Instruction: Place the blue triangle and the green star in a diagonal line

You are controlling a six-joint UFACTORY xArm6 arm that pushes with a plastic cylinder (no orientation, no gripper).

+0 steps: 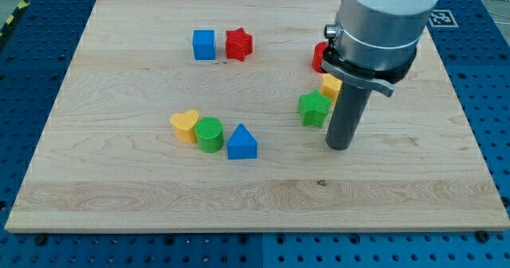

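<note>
My tip (339, 146) stands just right of the green star (315, 108), probably to push it toward the blue triangle (241, 143); there is no hand.

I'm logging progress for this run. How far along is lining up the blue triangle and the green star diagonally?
Done: nothing conclusive. The blue triangle sits touching the green cylinder, well to the view's left of the green star, slightly lower. In hand: my tip rests just right of and below the star, apparently not touching. Left: pushing the two into a clear diagonal.
</note>
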